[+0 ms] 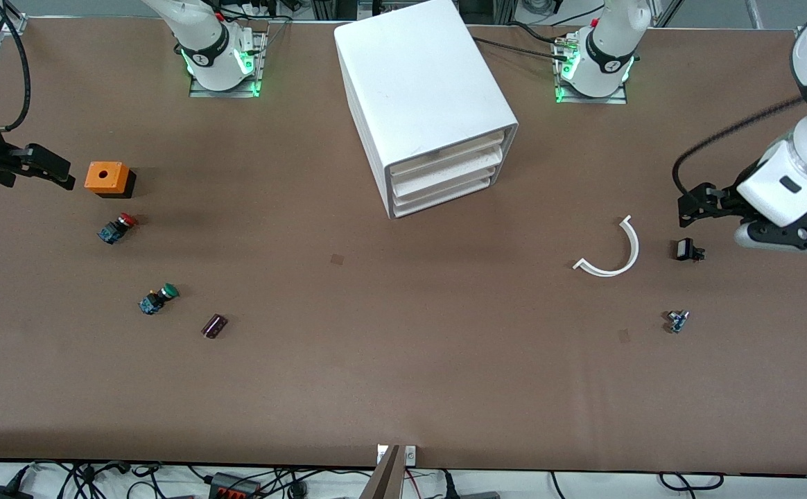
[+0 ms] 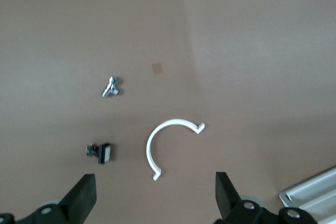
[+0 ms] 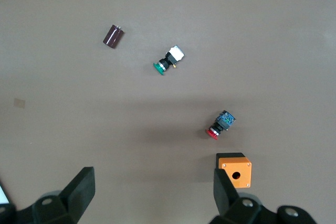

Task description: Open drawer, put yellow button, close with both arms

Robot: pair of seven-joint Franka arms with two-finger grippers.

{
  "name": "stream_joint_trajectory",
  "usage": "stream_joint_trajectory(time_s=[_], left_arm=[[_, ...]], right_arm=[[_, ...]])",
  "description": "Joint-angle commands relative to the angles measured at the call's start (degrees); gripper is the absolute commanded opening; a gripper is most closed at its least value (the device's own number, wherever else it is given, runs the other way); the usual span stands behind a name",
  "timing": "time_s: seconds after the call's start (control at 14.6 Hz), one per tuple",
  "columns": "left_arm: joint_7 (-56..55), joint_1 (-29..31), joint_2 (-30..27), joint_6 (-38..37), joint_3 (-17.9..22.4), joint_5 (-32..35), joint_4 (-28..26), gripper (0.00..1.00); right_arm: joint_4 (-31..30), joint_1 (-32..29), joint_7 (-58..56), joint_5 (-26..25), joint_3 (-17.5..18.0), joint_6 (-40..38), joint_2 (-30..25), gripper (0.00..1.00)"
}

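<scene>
Drawer, shut, lies at nine o'clock from the released left end effector, the nearer one. The right end effector, also released, hangs over its own bench end.

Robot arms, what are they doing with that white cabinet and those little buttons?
Nothing is being held yet. Both hands are open: the left hand hovers over the table near the white curved piece, the right hand beside the yellow button, by the red button and green button. The cabinet has its top drawer shut. The yellow button is on the table.
</scene>
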Motion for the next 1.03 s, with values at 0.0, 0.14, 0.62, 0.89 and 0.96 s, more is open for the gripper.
stream_joint_trajectory(time_s=[0.0, 0.14, 0.62, 0.89, 0.96], left_arm=[[3.55, -2.96, -8.67, 3.56, 2.62, -0.34, -10.4, 1.0], [3.64, -3.14, -9.3, 3.64, 3.06, -0.42, -11.3, 1.0], [3.29, -1.83, -8.33, -0.48, 3.33, -3.76, -9.29, 1.0], [3.29, -1.91, -8.07, -0.75, 3.24, -3.33, -8.14, 1.0], [3.29, -1.92, -8.07, -0.75, 3.15, -3.06, -8.14, 1.0]], right_arm=[[-0.52, -1.0, -0.7, -0.38, 0.85, 1.15, -0.83, 1.0], [-1.66, -0.83, -0.7, -0.47, 0.85, 2.56, -0.91, 1.0], [-7.37, -0.82, -1.14, -1.53, 1.64, 6.26, -4.69, 1.0], [-7.02, -0.91, -1.22, -2.32, 1.64, 6.17, -4.6, 1.0], [-7.02, -0.83, -1.14, -2.32, 1.64, 6.17, -4.52, 1.0]])
